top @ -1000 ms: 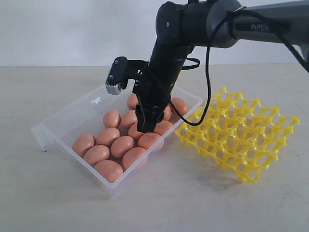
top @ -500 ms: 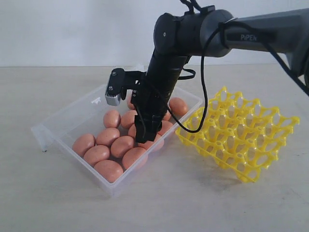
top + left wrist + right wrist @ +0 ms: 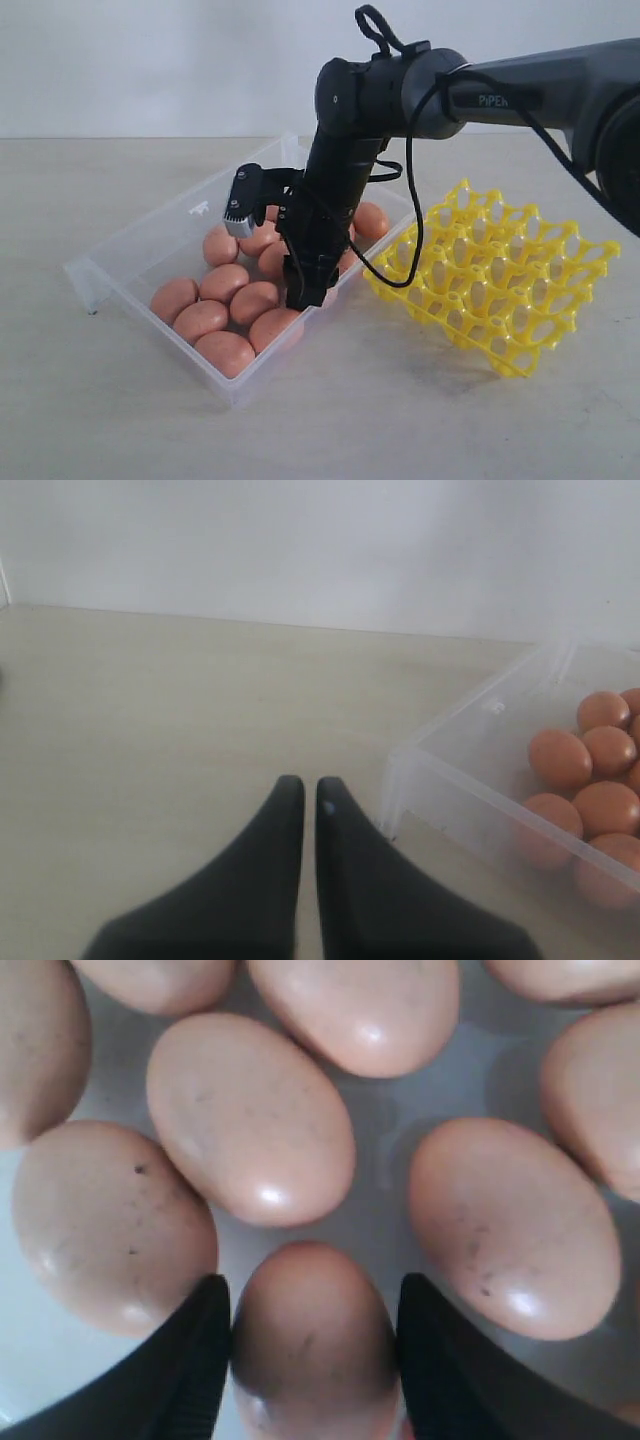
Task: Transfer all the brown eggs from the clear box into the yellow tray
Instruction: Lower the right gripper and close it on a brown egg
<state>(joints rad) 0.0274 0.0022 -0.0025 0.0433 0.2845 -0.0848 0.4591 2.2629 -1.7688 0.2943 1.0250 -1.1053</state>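
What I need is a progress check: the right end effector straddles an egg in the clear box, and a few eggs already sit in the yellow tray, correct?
Not quite: the exterior view shows the yellow tray empty. The right end effector does straddle an egg in the clear box.

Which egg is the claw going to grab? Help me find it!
Find the clear box full of brown eggs. The black claw reaches down among them. Your egg is the only one sitting right between the claw's two fingers.
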